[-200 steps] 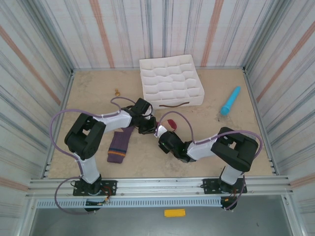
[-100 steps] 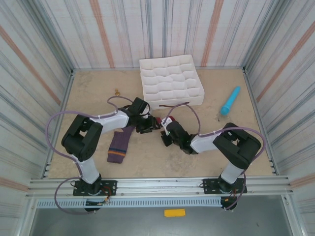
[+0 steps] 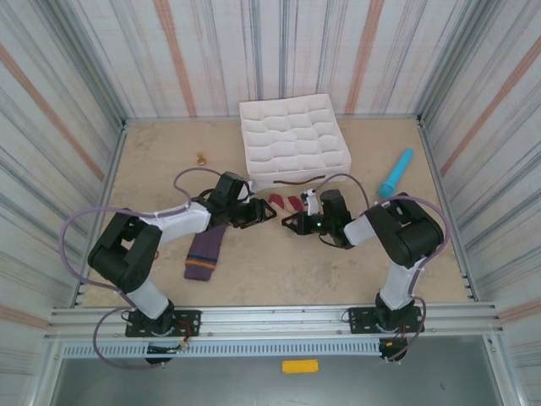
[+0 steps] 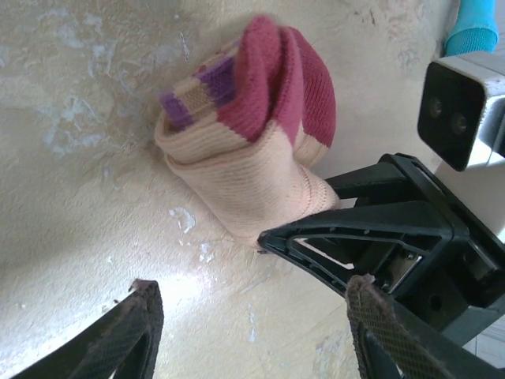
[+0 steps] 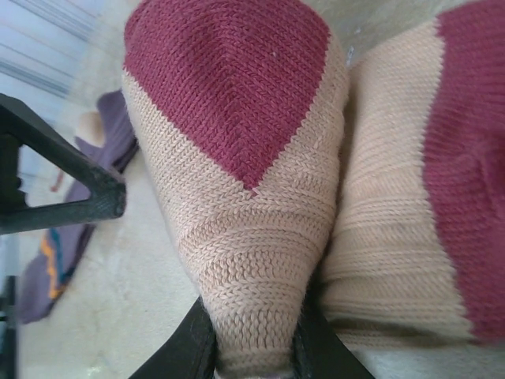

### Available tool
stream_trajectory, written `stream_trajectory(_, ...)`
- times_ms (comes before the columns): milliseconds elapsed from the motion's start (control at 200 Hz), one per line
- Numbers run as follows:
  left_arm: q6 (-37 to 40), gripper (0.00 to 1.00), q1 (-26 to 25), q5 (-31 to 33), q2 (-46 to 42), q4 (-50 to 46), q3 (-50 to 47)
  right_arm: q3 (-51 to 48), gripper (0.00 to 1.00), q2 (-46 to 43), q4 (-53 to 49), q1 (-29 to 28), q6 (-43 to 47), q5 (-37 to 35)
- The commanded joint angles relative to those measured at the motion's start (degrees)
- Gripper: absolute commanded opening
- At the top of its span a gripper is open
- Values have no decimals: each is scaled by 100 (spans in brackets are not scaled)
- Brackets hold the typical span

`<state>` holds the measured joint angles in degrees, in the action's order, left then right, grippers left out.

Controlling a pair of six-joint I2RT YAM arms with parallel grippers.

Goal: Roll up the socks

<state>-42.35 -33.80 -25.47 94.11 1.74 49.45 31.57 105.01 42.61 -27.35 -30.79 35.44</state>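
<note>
While right jaws pinch the beige sock point(image 5: 260, 260), left jaws apart beside it, divided tray point(image 3: 279, 169) behind.

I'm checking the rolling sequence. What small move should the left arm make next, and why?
Probably ease the left gripper forward and close it on the bunched beige sock. Its jaws stand open just short of the sock, while the right gripper pinches one beige fold, so a second grip would likely let the roll be tightened.
</note>
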Motion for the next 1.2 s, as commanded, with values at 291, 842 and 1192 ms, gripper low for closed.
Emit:
stream_trajectory(291,-310,59,-170,385,668,1065,-31,-149,0,847,-1554,622,-1579,939)
stream_trajectory(842,-685,55,-277,706,1580,1410,369,131,1,596,-2402,620,-2064,743)
stream_trajectory(1192,-452,8,-223,870,1476,5,798,26,30,-637,-3216,437,-1286,-96)
